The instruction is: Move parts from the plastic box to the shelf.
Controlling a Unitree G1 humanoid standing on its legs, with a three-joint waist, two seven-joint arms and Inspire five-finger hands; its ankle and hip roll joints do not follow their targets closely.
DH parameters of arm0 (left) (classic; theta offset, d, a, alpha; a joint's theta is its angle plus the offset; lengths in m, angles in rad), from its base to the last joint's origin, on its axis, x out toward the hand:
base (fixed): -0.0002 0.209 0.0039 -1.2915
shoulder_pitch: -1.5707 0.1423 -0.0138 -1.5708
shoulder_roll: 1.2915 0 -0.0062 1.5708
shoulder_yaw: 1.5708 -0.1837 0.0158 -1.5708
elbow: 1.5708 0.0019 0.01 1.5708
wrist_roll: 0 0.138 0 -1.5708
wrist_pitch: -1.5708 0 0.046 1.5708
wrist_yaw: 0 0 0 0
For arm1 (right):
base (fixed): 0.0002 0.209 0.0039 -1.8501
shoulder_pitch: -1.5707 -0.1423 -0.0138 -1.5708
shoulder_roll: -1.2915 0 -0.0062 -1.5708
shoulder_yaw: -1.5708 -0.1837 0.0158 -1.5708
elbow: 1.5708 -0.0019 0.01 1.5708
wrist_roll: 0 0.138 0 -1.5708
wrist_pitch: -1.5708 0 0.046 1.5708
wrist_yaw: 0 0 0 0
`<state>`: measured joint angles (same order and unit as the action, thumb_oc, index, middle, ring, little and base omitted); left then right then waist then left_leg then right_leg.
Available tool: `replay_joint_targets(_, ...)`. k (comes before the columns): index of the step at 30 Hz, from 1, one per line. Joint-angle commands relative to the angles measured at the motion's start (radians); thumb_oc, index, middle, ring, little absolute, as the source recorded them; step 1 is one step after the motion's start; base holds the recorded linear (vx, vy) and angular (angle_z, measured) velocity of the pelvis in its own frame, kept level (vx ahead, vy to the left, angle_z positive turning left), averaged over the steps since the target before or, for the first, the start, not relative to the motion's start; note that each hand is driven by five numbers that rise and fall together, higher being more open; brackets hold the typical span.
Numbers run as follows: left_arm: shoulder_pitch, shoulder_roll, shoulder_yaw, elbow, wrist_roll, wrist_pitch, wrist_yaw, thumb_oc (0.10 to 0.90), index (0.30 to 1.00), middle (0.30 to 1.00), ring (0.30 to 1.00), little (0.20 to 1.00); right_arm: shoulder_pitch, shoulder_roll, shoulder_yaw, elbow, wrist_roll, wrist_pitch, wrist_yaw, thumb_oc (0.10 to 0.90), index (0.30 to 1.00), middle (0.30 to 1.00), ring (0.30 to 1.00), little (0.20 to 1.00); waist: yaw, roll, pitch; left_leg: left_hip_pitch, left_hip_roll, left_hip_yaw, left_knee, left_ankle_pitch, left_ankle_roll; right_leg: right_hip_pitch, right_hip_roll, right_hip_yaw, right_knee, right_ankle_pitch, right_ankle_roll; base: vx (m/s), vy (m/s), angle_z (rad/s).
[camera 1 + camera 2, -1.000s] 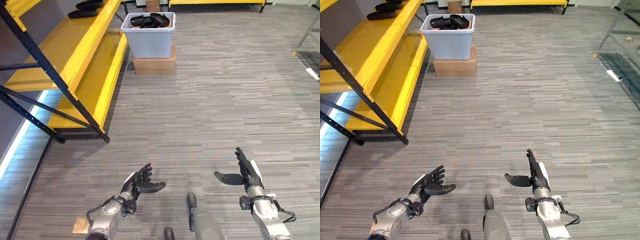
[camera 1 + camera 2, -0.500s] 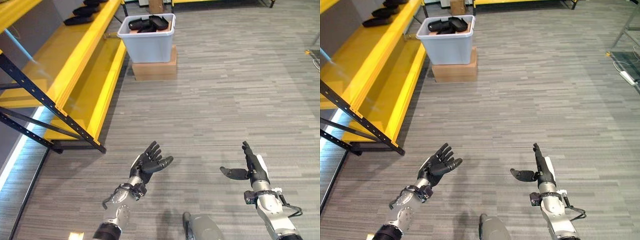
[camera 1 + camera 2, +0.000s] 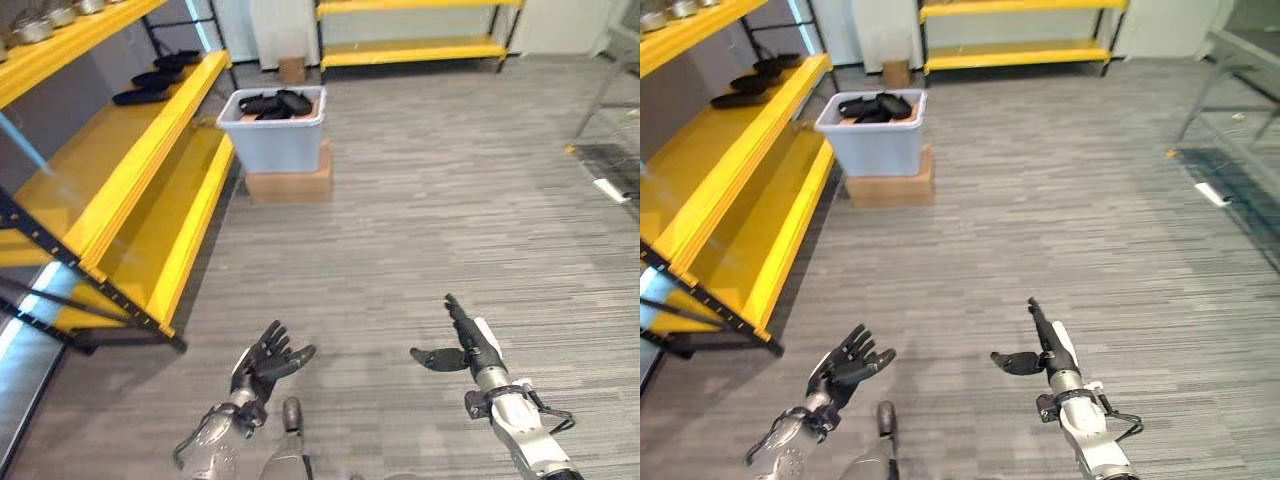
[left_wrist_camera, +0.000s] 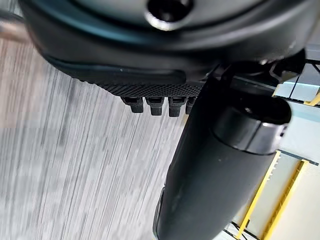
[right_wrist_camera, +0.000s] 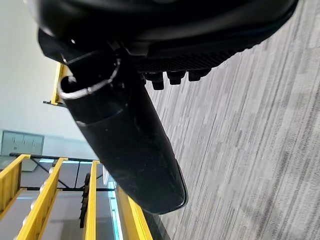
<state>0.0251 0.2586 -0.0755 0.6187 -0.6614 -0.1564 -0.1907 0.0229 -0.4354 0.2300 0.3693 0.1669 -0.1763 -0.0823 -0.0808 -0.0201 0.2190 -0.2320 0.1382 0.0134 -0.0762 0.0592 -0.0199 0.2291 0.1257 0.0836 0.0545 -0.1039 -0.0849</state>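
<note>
Both hands empty, well short of the plastic box (image 3: pixel 271 130). Left hand (image 3: pixel 265 360) has fingers spread, palm up; right hand (image 3: pixel 462 338) has fingers straight, thumb out sideways. Looks like an approach posture, ready to reach in. Parts (image 3: pixel 272 103), black, curved, smooth-looking, sit heaped in the pale box, far ahead and roughly in line with the left hand. Box is raised on a cardboard carton (image 3: pixel 288 184), just beside the yellow shelf (image 3: pixel 120 170), probably for short transfers.

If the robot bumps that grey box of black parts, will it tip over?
Probably it could. The plastic box sits raised on a cardboard carton, not the floor. The black parts heaped to its rim may add steadying weight, though some might spill.
</note>
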Motion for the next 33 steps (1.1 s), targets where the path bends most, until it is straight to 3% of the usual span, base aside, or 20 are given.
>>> replay_joint_targets(1,-0.080,0.038,0.008,-0.079,0.118,-0.162,0.118,0.900,1.000,1.000,1.000,1.000,-0.093,-0.053,-0.013,-0.067,0.048,-0.109,0.065,0.900,1.000,1.000,1.000,1.000,0.015,0.019,-0.015,0.044,0.054,0.014,0.004,0.022,-0.044,-0.013,-0.156,-0.005,0.147,-0.163,0.092,0.36,0.138,-0.65)
replay_joint_targets(4,-0.104,0.050,-0.003,-0.074,0.198,-0.164,0.141,0.900,1.000,1.000,1.000,1.000,-0.095,-0.054,-0.010,-0.071,0.074,-0.110,0.071,0.900,1.000,1.000,1.000,1.000,0.017,0.035,-0.008,0.047,0.034,0.027,0.092,0.007,-0.048,-0.014,-0.170,-0.037,0.204,-0.202,0.092,0.50,0.172,-0.52)
replay_joint_targets(6,-0.116,0.067,-0.018,-0.083,0.196,-0.142,0.160,0.900,1.000,1.000,1.000,1.000,-0.091,-0.040,-0.016,-0.066,0.081,-0.102,0.041,0.900,1.000,1.000,1.000,1.000,0.027,0.032,-0.016,0.037,-0.015,0.031,0.187,-0.016,-0.037,-0.008,-0.185,-0.063,0.229,-0.192,0.103,0.50,0.156,0.05)
replay_joint_targets(7,-0.121,0.069,-0.016,-0.090,0.133,-0.097,0.123,0.900,1.000,1.000,1.000,1.000,-0.090,-0.029,-0.017,-0.065,0.079,-0.099,0.015,0.900,1.000,1.000,1.000,1.000,0.038,0.026,-0.024,0.032,-0.057,0.036,0.222,-0.043,-0.017,-0.010,-0.210,-0.086,0.262,-0.158,0.119,0.47,0.172,0.06)
replay_joint_targets(10,-0.119,0.068,-0.019,-0.102,0.164,-0.085,0.097,0.900,1.000,1.000,1.000,1.000,-0.090,0.001,-0.026,-0.059,0.058,-0.084,-0.018,0.900,1.000,1.000,1.000,1.000,0.054,0.013,-0.041,0.035,-0.119,0.051,0.251,-0.084,0.034,-0.028,-0.255,-0.111,0.356,-0.053,0.158,0.44,0.182,0.01)
replay_joint_targets(11,-0.118,0.067,-0.026,-0.101,0.152,-0.078,0.094,0.900,1.000,1.000,1.000,1.000,-0.094,0.015,-0.027,-0.052,0.033,-0.077,-0.038,0.900,1.000,1.000,1.000,1.000,0.065,0.008,-0.052,0.044,-0.158,0.042,0.255,-0.107,0.071,-0.048,-0.278,-0.109,0.461,0.035,0.173,0.44,0.200,-0.14)
replay_joint_targets(13,-0.121,0.070,-0.035,-0.103,0.174,-0.066,0.084,0.900,1.000,1.000,1.000,1.000,-0.091,0.029,-0.026,-0.047,0.024,-0.073,-0.067,0.900,1.000,1.000,1.000,1.000,0.075,0.003,-0.067,0.056,-0.198,0.041,0.258,-0.133,0.107,-0.068,-0.298,-0.103,0.596,0.144,0.195,0.40,0.227,-0.22)
replay_joint_targets(14,-0.125,0.072,-0.049,-0.106,0.194,-0.072,0.063,0.900,1.000,1.000,1.000,1.000,-0.089,0.037,-0.026,-0.039,0.023,-0.073,-0.095,0.900,1.000,1.000,1.000,1.000,0.084,0.014,-0.073,0.067,-0.218,0.039,0.262,-0.157,0.129,-0.135,-0.340,-0.127,0.764,0.202,0.194,0.32,0.234,-0.17)
replay_joint_targets(16,-0.117,0.072,-0.065,-0.128,0.181,-0.073,0.057,0.900,1.000,1.000,1.000,1.000,-0.086,0.036,-0.031,-0.027,0.014,-0.085,-0.103,0.900,1.000,1.000,1.000,1.000,0.083,0.027,-0.070,0.099,-0.225,0.044,0.246,-0.163,0.143,-0.197,-0.349,-0.148,0.812,0.176,0.170,0.35,0.186,-0.20)
replay_joint_targets(19,-0.090,0.078,-0.068,-0.159,0.179,-0.087,0.084,0.900,1.000,1.000,1.000,1.000,-0.082,0.032,-0.035,-0.033,-0.016,-0.098,-0.101,0.900,1.000,1.000,1.000,1.000,0.057,0.047,-0.048,0.176,-0.221,0.054,0.205,-0.166,0.145,-0.359,-0.273,-0.153,0.770,0.140,0.150,0.33,0.008,-0.24)
replay_joint_targets(20,-0.074,0.102,-0.046,-0.184,0.151,-0.075,0.063,0.900,1.000,1.000,1.000,1.000,-0.064,0.021,-0.063,-0.047,-0.005,-0.097,-0.069,0.900,1.000,1.000,1.000,1.000,0.030,0.044,-0.030,0.249,-0.227,0.040,0.168,-0.180,0.134,-0.417,-0.225,-0.212,0.488,0.067,0.139,0.39,-0.153,-0.06)
replay_joint_targets(21,-0.074,0.105,-0.042,-0.186,0.151,-0.071,0.061,0.900,1.000,1.000,1.000,1.000,-0.062,0.018,-0.066,-0.048,-0.004,-0.095,-0.063,0.900,1.000,1.000,1.000,1.000,0.028,0.042,-0.030,0.255,-0.228,0.039,0.164,-0.182,0.132,-0.422,-0.223,-0.224,0.435,0.073,0.140,0.61,-0.281,-0.06)
replay_joint_targets(22,-0.080,0.112,-0.031,-0.199,0.151,-0.045,0.053,0.900,1.000,1.000,1.000,1.000,-0.055,0.005,-0.081,-0.050,-0.005,-0.096,-0.043,0.900,1.000,1.000,1.000,1.000,0.017,0.029,-0.021,0.303,-0.233,0.029,0.145,-0.194,0.124,-0.440,-0.227,-0.260,0.226,0.107,0.155,0.41,-0.221,-0.04)
replay_joint_targets(23,-0.087,0.110,-0.036,-0.203,0.155,-0.040,0.056,0.900,1.000,1.000,1.000,1.000,-0.055,0.001,-0.086,-0.050,0.000,-0.100,-0.037,0.900,1.000,1.000,1.000,1.000,0.008,0.027,-0.009,0.335,-0.232,0.017,0.137,-0.208,0.119,-0.455,-0.232,-0.259,0.134,0.140,0.171,0.51,-0.269,-0.09)
replay_joint_targets(24,-0.097,0.109,-0.049,-0.208,0.155,-0.037,0.062,0.900,1.000,1.000,1.000,1.000,-0.051,-0.001,-0.093,-0.053,0.007,-0.102,-0.031,0.900,1.000,1.000,1.000,1.000,-0.006,0.025,0.000,0.361,-0.233,-0.002,0.131,-0.225,0.116,-0.478,-0.236,-0.239,0.018,0.175,0.189,0.32,-0.170,0.01)
replay_joint_targets(26,-0.109,0.101,-0.078,-0.212,0.148,-0.039,0.056,0.900,1.000,1.000,1.000,1.000,-0.039,0.004,-0.113,-0.051,0.005,-0.115,-0.028,0.900,1.000,1.000,1.000,1.000,-0.026,0.026,0.005,0.402,-0.233,-0.035,0.131,-0.264,0.117,-0.518,-0.250,-0.204,-0.090,0.220,0.208,0.43,-0.215,0.86)
replay_joint_targets(29,-0.103,0.081,-0.095,-0.214,0.155,-0.052,0.034,0.900,1.000,1.000,1.000,1.000,-0.039,-0.002,-0.114,-0.043,-0.004,-0.113,-0.052,0.900,1.000,1.000,1.000,1.000,-0.040,0.024,-0.007,0.426,-0.241,-0.064,0.134,-0.298,0.122,-0.488,-0.241,-0.164,-0.098,0.224,0.215,0.44,-0.244,0.43)
replay_joint_targets(30,-0.104,0.062,-0.103,-0.204,0.162,-0.075,0.019,0.900,1.000,1.000,1.000,1.000,-0.039,0.001,-0.106,-0.042,0.003,-0.096,-0.080,0.900,1.000,1.000,1.000,1.000,-0.056,0.018,-0.024,0.437,-0.250,-0.081,0.145,-0.323,0.125,-0.471,-0.230,-0.111,-0.064,0.238,0.212,0.57,-0.334,0.36)
replay_joint_targets(33,-0.101,0.055,-0.113,-0.213,0.140,-0.070,0.022,0.900,1.000,1.000,1.000,1.000,-0.035,0.010,-0.100,-0.046,-0.017,-0.077,-0.082,0.900,1.000,1.000,1.000,1.000,-0.067,0.014,-0.032,0.441,-0.243,-0.074,0.169,-0.345,0.123,-0.467,-0.221,-0.079,0.023,0.237,0.202,0.42,-0.262,0.74)
